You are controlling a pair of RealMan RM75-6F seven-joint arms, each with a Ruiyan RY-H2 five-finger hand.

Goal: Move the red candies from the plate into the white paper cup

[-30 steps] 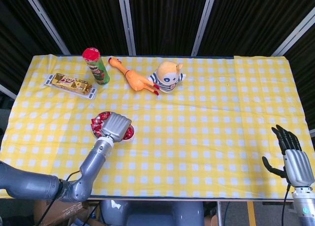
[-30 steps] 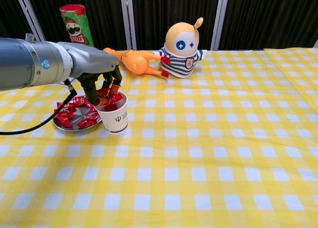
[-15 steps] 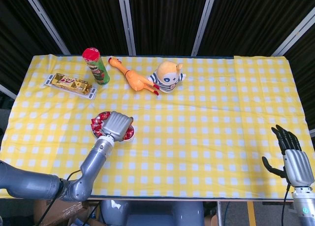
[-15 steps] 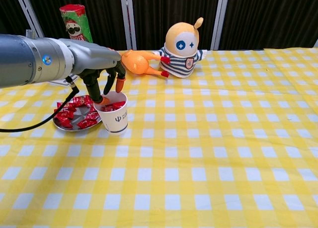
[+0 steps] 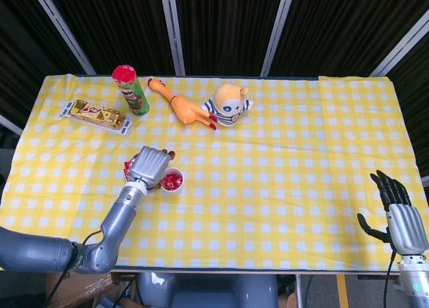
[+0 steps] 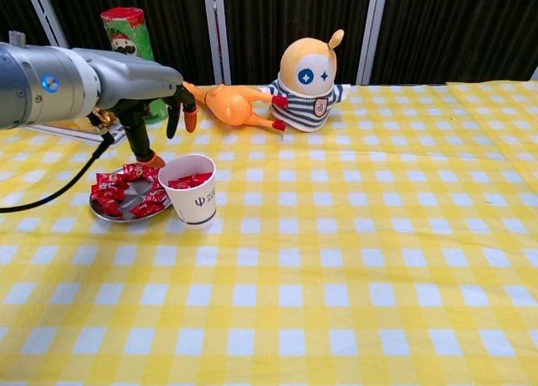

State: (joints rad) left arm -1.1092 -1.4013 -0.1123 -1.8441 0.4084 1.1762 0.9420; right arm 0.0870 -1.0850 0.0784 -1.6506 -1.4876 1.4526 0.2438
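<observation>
Cup: white paper cup (image 6: 191, 189) upright on the yellow checked tablecloth (image 6: 353, 260), touching the right edge of the plate (image 6: 113, 214); dark printed logo on its front wall, too small to read; several red candies (image 6: 189, 182) inside, seen from above as a red heap in the head view (image 5: 173, 181).
Plate: small metal dish just left of the cup, holding a loose pile of red-wrapped candies (image 6: 126, 193); white marks on the wrappers, not legible.
Left hand: hovering above the plate (image 6: 161, 108), palm down, fingers spread and hanging loose, orange tips showing (image 6: 190, 119); nothing held between them; clear of the cup's rim, up and to its left. From overhead (image 5: 147, 166), covering most of the plate.
Right hand: low at the right corner of the head view (image 5: 397, 217), over the near right corner of the table, dark fingers upright and apart, empty; outside the chest view.
Can: green tube with red lid (image 6: 128, 45) standing behind the left arm; red band and a moustached face on the label, lettering hidden here by the arm.
Snack box: flat gold package (image 5: 95, 115) near the far left edge, red print on top, unreadable.
Chicken: orange rubber toy (image 6: 231, 105) lying on its side, beside the plush.
Plush: yellow-headed doll (image 6: 308, 85) in a striped shirt, blue round eye patch and a small red badge on the chest, sitting upright at the back.
</observation>
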